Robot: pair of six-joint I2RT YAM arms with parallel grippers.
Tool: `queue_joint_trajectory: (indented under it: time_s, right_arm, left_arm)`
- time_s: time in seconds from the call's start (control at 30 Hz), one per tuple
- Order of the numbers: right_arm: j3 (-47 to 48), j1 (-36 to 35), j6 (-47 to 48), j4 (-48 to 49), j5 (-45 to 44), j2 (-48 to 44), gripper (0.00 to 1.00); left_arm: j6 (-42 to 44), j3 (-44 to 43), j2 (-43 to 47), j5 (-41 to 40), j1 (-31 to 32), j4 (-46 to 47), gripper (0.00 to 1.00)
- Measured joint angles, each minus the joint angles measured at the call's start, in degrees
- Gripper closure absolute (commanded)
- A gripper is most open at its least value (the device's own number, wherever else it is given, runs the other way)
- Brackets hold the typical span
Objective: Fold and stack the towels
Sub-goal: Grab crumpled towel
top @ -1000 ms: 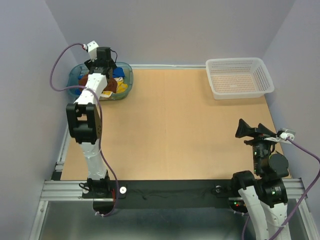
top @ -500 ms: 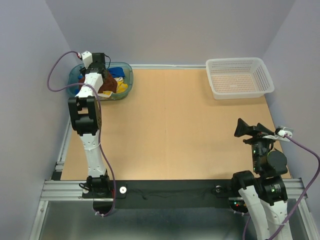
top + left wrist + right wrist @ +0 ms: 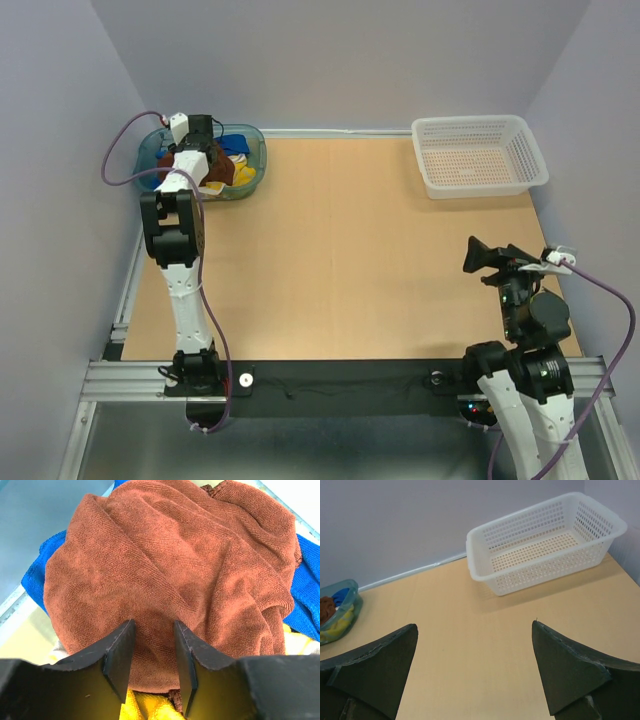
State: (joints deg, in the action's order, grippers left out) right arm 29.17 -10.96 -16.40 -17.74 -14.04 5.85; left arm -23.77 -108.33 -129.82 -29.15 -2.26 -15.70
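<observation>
The towels lie heaped in a teal tub (image 3: 262, 152) at the table's far left corner. A rust-brown towel (image 3: 175, 555) lies on top, a bright blue towel (image 3: 310, 580) shows at its sides, and a yellow towel (image 3: 150, 705) peeks out beneath. My left gripper (image 3: 152, 625) is pressed down into the brown towel's near edge, its jaws half-narrowed with a ridge of that cloth between them. In the top view the left gripper (image 3: 205, 150) reaches over the tub. My right gripper (image 3: 475, 625) hangs open and empty over bare table at the near right (image 3: 485, 258).
A white perforated basket (image 3: 470, 123) stands at the far right corner, seen also in the right wrist view as the basket (image 3: 540, 565). The tub (image 3: 340, 610) shows small at that view's left edge. Walls close in the table's back and sides.
The left gripper has dropped lower into the tub and its jaws have narrowed around the brown towel. The right arm has shifted slightly left, its jaws unchanged.
</observation>
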Motion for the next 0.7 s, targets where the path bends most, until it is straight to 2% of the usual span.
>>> queue_joint_trajectory:
  time_s: [0.1, 0.13, 0.2, 0.23, 0.57, 0.7]
  right_arm:
    - [0.0, 0.0, 0.1, 0.0, 0.4, 0.2, 0.0]
    - [0.0, 0.0, 0.2, 0.0, 0.6, 0.3, 0.0]
    - [0.0, 0.0, 0.2, 0.0, 1.0, 0.5, 0.0]
    - [0.0, 0.0, 0.2, 0.0, 1.0, 0.7, 0.0]
    - [0.0, 0.0, 0.3, 0.0, 1.7, 1.0, 0.0]
    - [0.0, 0.0, 0.4, 0.0, 2.1, 1.4, 0.0]
  left_arm:
    - [0.4, 0.0, 0.0, 0.5, 0.0, 0.1, 0.52]
    - [0.5, 0.0, 0.0, 0.5, 0.0, 0.1, 0.7]
    - [0.9, 0.0, 0.0, 0.6, 0.0, 0.2, 0.86]
    - [1.1, 0.0, 0.0, 0.7, -0.1, 0.2, 1.0]
    - [3.2, 0.0, 0.4, 0.3, -0.1, -0.1, 1.0]
    - [4.1, -0.2, 4.2, 0.0, -0.1, -2.2, 1.0]
